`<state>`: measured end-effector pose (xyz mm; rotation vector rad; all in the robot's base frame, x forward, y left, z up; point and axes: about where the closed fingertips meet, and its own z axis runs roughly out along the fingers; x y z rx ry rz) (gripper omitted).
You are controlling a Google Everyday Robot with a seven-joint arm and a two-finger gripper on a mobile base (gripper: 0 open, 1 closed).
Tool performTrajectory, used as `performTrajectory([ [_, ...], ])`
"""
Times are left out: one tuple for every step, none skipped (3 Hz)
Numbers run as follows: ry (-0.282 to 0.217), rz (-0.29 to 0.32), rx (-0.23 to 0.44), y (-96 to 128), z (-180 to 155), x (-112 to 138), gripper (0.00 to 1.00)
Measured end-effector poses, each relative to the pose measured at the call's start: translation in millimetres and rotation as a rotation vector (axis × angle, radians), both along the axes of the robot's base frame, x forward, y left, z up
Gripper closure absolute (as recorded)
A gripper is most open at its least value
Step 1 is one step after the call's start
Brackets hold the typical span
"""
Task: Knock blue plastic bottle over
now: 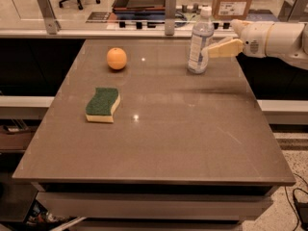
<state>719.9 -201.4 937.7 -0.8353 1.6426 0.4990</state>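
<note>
The blue plastic bottle is standing upright near the far right edge of the surface, cap uppermost, well apart from the orange ball at far left and the green sponge lying nearer the front. This placement is leaving open surface to the left of the bottle, so a push from the right appears likely to tip it without disturbing the other items. The hand is presenting itself from the right, at roughly mid-height of the bottle, level with the label, its tan tip touching or just beside the bottle wall; which of the two cannot be determined. Whether the hand is apart or together cannot be determined, and nothing is being gripped. The arm is reaching in nearly horizontally from the right edge of the view, wrist in line with the forearm and pointing leftward. Contact at this height, above the base, is judged suitable for toppling rather than sliding.
</note>
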Motion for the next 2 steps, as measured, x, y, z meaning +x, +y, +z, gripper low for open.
performTrajectory([
  [-0.011, 0.006, 0.028, 10.5, -4.9, 8.4, 0.00],
  [-0.025, 0.012, 0.065, 21.2, -8.9, 18.6, 0.00],
])
